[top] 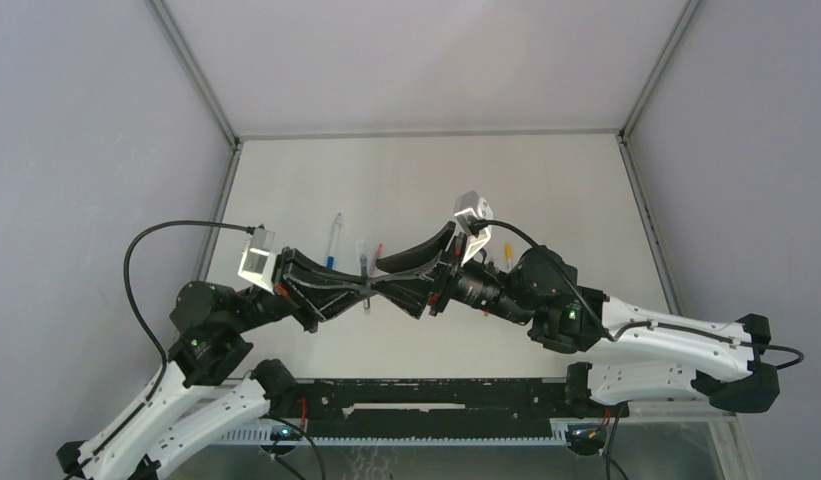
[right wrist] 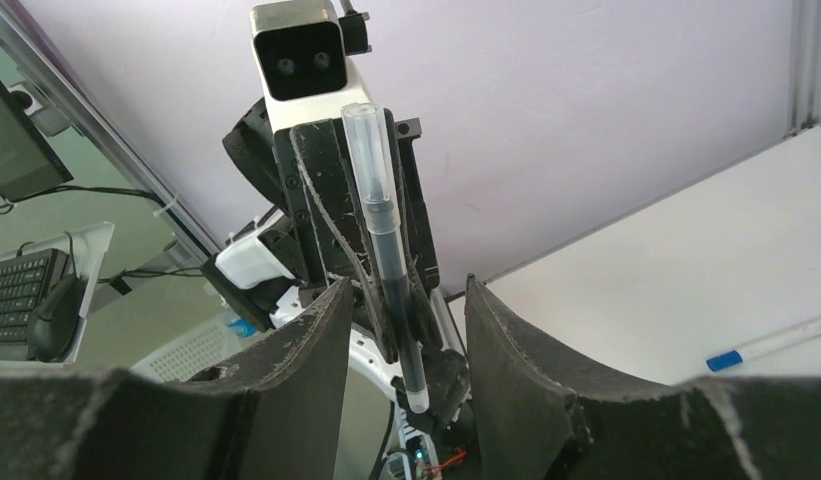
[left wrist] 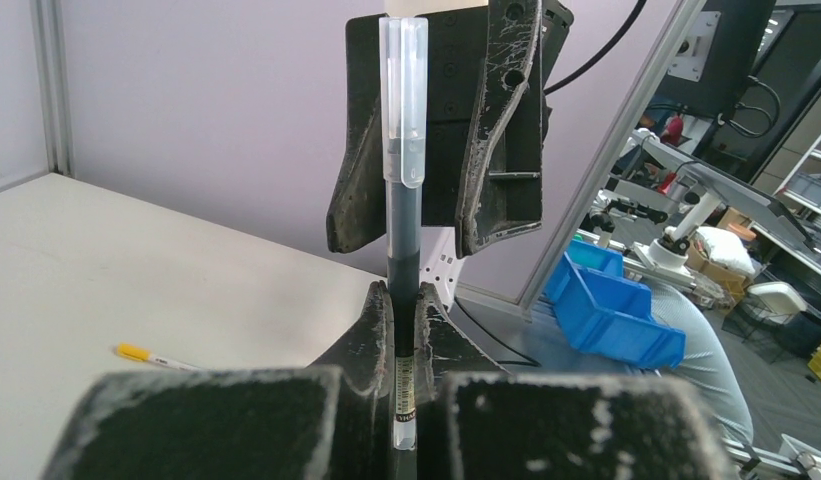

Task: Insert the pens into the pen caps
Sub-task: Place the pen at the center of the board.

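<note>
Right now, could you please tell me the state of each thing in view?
Black pen: capped, held.
Cap: on black pen.
Left pincer: shut on black pen.
Right pincer: open.
Blue pen: lying on table.
Yellow pen: lying on table.

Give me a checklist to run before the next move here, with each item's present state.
1. Grip: left fingers shut on the black pen: ok.
2. Capping: clear cap sits over the pen's upper end: ok.
3. Cap pushed fully home: cannot tell.
4. Release: right fingers open, gripping neither pen nor cap: ok.
5. Remaining work: blue-ended pen and yellow-ended pen lie on the table: ok.
6. Their loose caps located: cannot tell.
</note>
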